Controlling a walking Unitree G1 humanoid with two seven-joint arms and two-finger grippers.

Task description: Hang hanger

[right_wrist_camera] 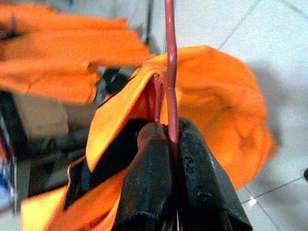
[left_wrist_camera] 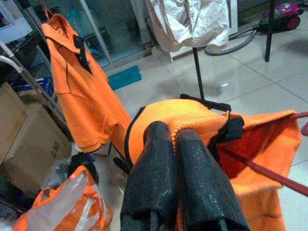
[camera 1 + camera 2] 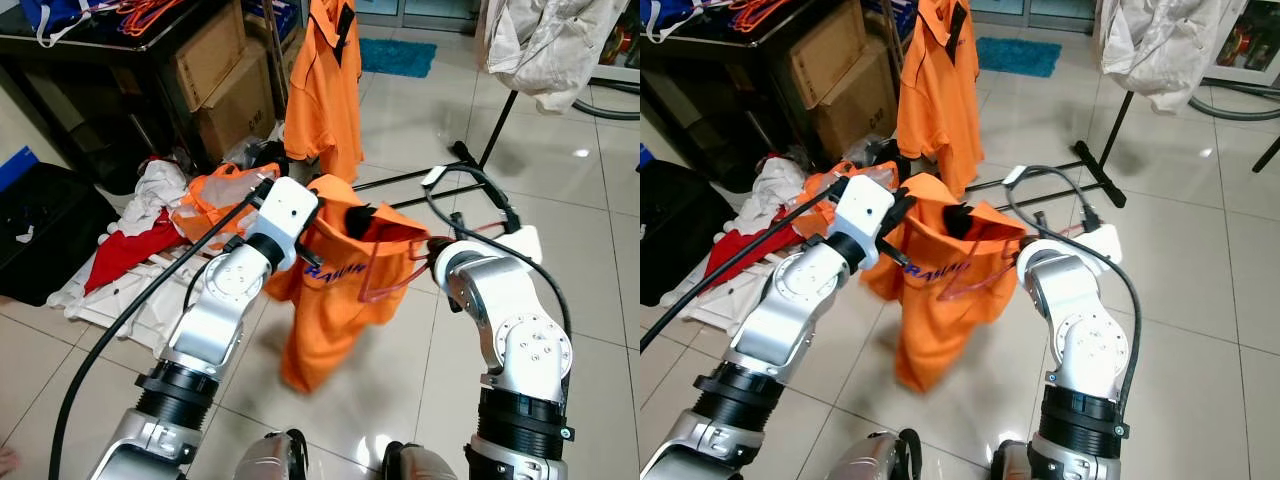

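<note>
An orange polo shirt [image 3: 325, 320] with a black collar hangs in the air between my two arms, above the tiled floor. My left gripper [image 2: 174, 134] is shut on the shirt's orange fabric beside the collar. A thin red wire hanger [image 1: 169, 72] runs into the shirt's neck opening, and its lower wire shows against the shirt front [image 3: 385, 288]. My right gripper [image 1: 166, 131] is shut on the hanger's wire stem at the right side of the shirt.
A second orange shirt [image 3: 322, 90] hangs on a rack ahead, whose black base [image 3: 480, 165] lies on the floor. White cloth [image 3: 550, 45] hangs at the far right. Cardboard boxes [image 3: 225, 75], a clothes pile [image 3: 165, 215] and a black bag [image 3: 40, 235] crowd the left.
</note>
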